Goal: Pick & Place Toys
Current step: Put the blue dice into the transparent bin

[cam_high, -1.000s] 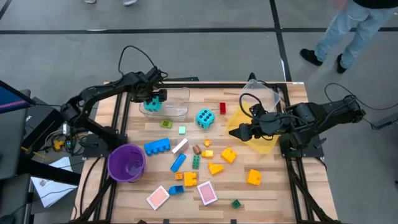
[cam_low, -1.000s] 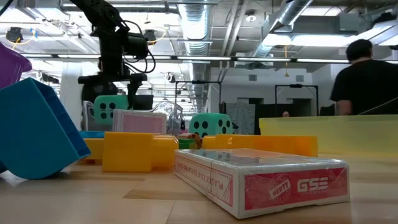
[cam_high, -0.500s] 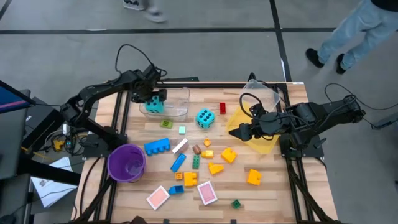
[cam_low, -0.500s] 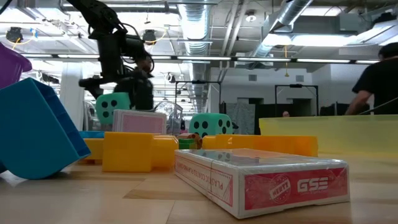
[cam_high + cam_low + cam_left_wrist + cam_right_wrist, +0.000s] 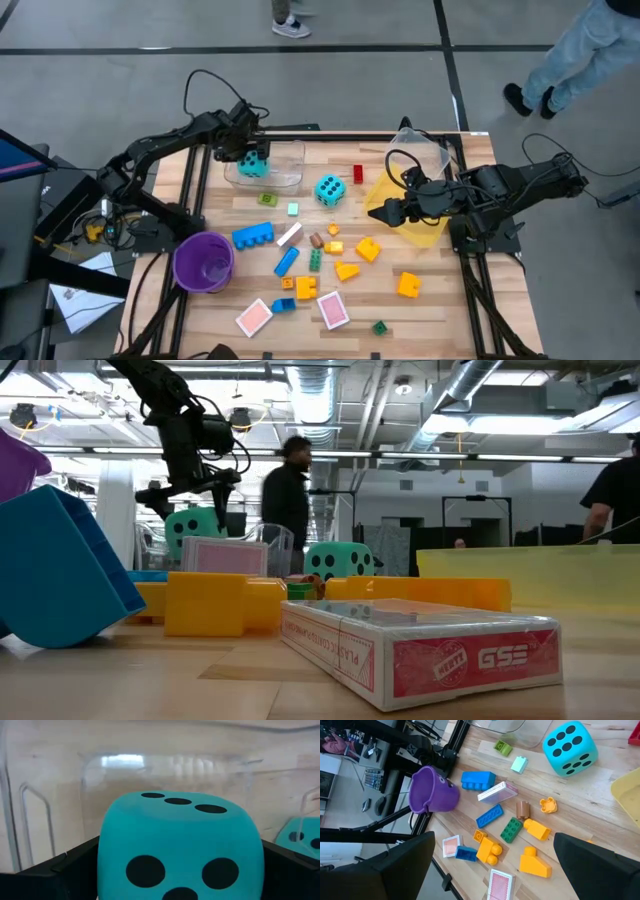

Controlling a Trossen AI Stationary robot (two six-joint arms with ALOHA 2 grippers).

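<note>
Jaws of the left gripper (image 5: 252, 158) clamp a cyan die (image 5: 180, 847); right's gape empty; card box (image 5: 420, 648) reads "GSE".

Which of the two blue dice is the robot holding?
The die over the clear bin, gripped by the left gripper. The other die sits alone on the table, untouched.

Bricks (image 5: 300, 262) crowd table (image 5: 440, 310) centre; bare wood along near-right edge (purple cup (image 5: 204, 261) blocks left).

The left pincer (image 5: 252, 158) has carried its cyan die (image 5: 254, 163) further over the clear bin (image 5: 285, 172)
</note>
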